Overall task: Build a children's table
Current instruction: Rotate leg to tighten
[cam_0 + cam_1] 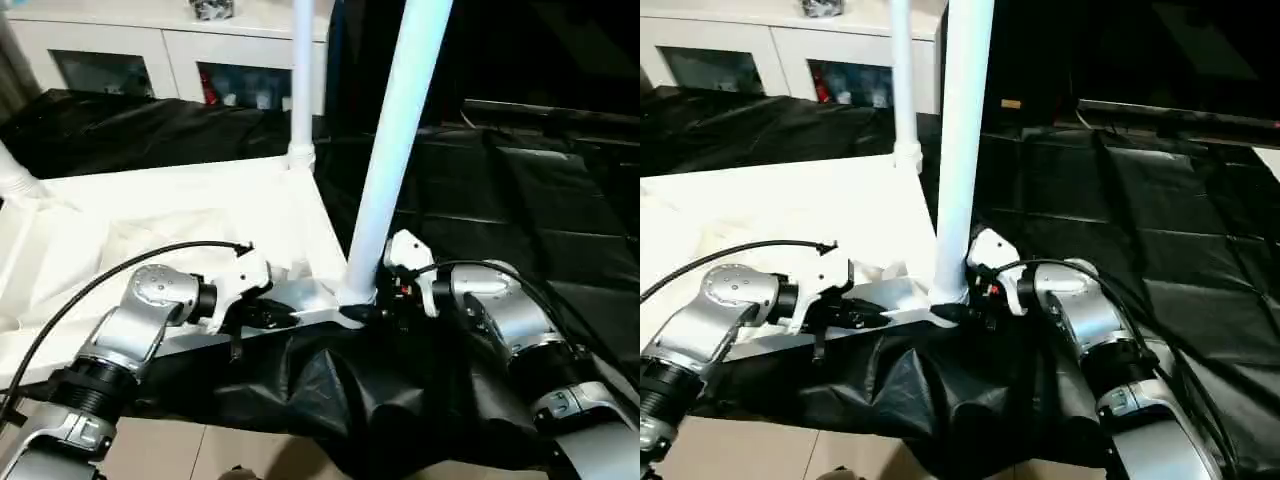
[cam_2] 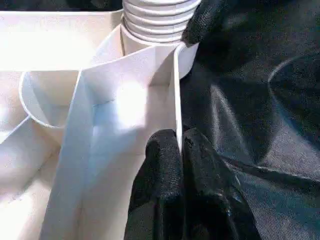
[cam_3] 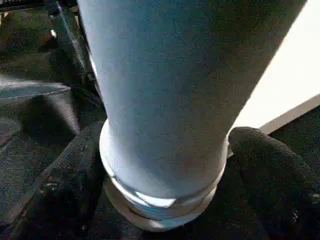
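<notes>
Nearest, the right claw (image 1: 378, 290) stands wide around the base of the upright leg (image 1: 395, 150) in the tabletop's (image 1: 150, 230) near corner socket, while the left claw (image 1: 275, 315) pinches that tabletop's rim.

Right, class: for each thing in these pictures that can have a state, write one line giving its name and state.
Table top: upside down, ribbed underside up.
Near leg: standing upright in the corner socket.
Far leg: upright in its socket.
Left end effector: shut on the table top's rim.
Right end effector: fingers wide around the near leg's base.
Cabinet: glass doors closed.
</notes>
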{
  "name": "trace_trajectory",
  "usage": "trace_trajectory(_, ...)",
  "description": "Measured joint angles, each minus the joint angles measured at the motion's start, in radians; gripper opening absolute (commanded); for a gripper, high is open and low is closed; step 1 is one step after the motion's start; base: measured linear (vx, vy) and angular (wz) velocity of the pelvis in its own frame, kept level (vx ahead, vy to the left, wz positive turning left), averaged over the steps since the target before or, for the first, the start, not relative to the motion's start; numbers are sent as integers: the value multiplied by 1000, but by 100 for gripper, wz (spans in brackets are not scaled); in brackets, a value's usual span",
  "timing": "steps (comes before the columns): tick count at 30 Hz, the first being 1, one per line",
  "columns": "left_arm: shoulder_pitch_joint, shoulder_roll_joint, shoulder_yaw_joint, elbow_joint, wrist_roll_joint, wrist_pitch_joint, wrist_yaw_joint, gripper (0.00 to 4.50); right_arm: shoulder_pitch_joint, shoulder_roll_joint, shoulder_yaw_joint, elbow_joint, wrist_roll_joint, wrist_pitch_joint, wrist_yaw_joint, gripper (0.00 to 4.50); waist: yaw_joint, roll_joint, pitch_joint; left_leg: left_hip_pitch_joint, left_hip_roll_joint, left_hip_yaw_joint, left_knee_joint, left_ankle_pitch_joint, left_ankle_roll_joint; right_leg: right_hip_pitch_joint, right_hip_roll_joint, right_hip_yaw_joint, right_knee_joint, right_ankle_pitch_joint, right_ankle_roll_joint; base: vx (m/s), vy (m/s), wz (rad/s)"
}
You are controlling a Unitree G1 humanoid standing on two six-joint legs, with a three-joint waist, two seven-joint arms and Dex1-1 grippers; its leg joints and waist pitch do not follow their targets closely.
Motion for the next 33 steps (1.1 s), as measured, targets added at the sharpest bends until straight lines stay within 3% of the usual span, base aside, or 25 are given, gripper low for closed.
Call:
trace_trajectory(5,0,5,0,2,-1,-5,-16,0,25,-7,2,-41,9,26,14,406,1,-1,0,-1,0,0,1,0,0,0,0,0,0,0,0,0,0,0)
trace_trajectory(6,0,5,0,2,-1,-6,-16,0,25,-8,2,-44,9,30,15,381,1,-1,0,-1,0,0,1,0,0,0,0,0,0,0,0,0,0,0)
trace_trajectory(8,0,5,0,3,-1,-6,-16,0,25,-8,2,-45,10,32,16,381,1,-1,0,-1,0,0,2,0,0,0,0,0,1,0,0,0,0,0)
trace_trajectory(9,0,5,0,3,0,-6,-16,0,26,-8,2,-48,10,33,18,355,1,-1,0,-1,0,0,2,0,0,0,0,0,1,0,0,0,0,0)
trace_trajectory(13,0,5,-1,3,0,-6,-16,0,33,-6,3,-57,12,39,19,338,1,-1,0,-1,0,0,2,0,0,0,0,0,1,0,0,0,0,0)
trace_trajectory(15,1,5,-1,3,0,-5,-16,0,34,-4,3,-57,13,39,18,304,1,-1,0,-1,0,-1,2,0,0,0,0,0,1,0,0,0,0,0)
trace_trajectory(23,5,1,0,3,2,-5,-3,0,38,6,1,-57,13,48,4,275,0,-2,0,-1,0,-1,3,0,0,0,0,0,2,0,0,0,0,0)
trace_trajectory(28,-14,-67,12,29,43,27,142,0,33,94,-66,8,9,75,-203,275,-5,-1,0,1,0,-1,3,0,0,4,0,2,2,-1,4,0,0,0)
trace_trajectory(33,-61,-190,39,89,84,94,360,0,-45,227,-166,167,7,78,-546,274,-11,2,-2,3,-1,0,3,1,-1,5,0,6,2,0,6,0,0,0)
